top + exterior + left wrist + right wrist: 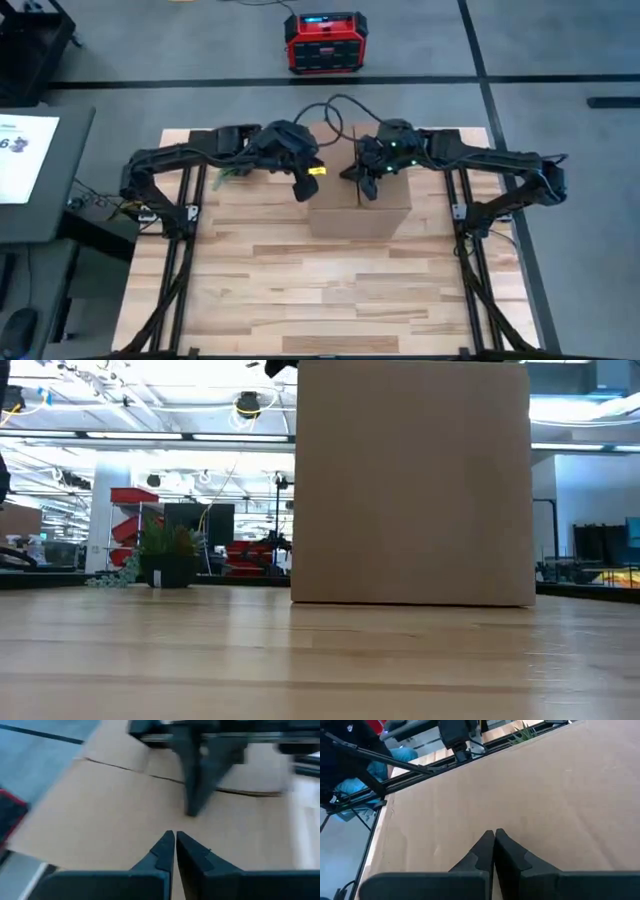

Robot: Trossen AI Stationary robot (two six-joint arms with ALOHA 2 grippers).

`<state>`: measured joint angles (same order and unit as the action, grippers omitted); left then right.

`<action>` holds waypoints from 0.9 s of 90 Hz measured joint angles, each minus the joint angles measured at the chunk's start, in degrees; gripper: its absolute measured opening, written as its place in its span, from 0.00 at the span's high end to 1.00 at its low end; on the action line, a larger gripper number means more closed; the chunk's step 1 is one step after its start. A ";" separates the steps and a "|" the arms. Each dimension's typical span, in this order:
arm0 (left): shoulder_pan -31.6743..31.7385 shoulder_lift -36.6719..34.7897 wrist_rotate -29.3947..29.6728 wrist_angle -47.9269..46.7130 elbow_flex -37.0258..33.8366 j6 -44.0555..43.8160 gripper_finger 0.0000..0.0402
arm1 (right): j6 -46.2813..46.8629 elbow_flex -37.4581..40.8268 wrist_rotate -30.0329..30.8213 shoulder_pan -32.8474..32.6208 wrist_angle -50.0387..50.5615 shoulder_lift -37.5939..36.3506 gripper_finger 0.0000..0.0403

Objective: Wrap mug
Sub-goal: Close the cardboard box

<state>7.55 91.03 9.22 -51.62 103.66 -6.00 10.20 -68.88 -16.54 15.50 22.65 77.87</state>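
box: one plain cardboard box [359, 208] sitting closed on the wooden table [300, 300], toward the far middle. Top flaps look folded shut with the seam running across the lid, so my guess is it's being pressed closed.
mug: can't see one anywhere. If it's part of this, I'd bet it's inside the box, but nothing shows it.
left gripper [175, 842]: fingers pressed together, nothing between them, tip hovering just over the box top near its left edge. Looks like it's poking or holding a flap down, not grabbing.
right gripper [494, 840]: same deal, fingers closed on nothing, pointed at the box top from the right side.
why both up there: two closed tips on one lid reads like flattening the flaps from both sides.
other stuff: one red-and-black power unit [322, 43] on the floor behind the table, one potted plant [170, 555] on the table toward the far left.
count: two arms, one box, zero mugs showing.
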 joint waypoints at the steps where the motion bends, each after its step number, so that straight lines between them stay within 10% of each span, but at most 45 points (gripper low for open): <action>1: -0.01 -0.19 -0.06 -0.07 0.00 -0.07 1.00 | 0.00 0.01 -0.03 0.03 0.01 -0.15 1.00; 39: -0.11 -10.26 0.07 4.24 -13.42 -8.18 1.00 | -1.67 0.00 -1.46 0.87 0.60 0.19 1.00; 81: 1.29 -27.58 -8.57 35.56 -38.40 -18.79 1.00 | -1.73 0.00 -1.48 0.66 0.73 0.20 1.00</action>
<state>8.84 63.45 0.65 -16.06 65.26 -24.80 8.47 -68.88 -18.02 16.16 23.38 78.06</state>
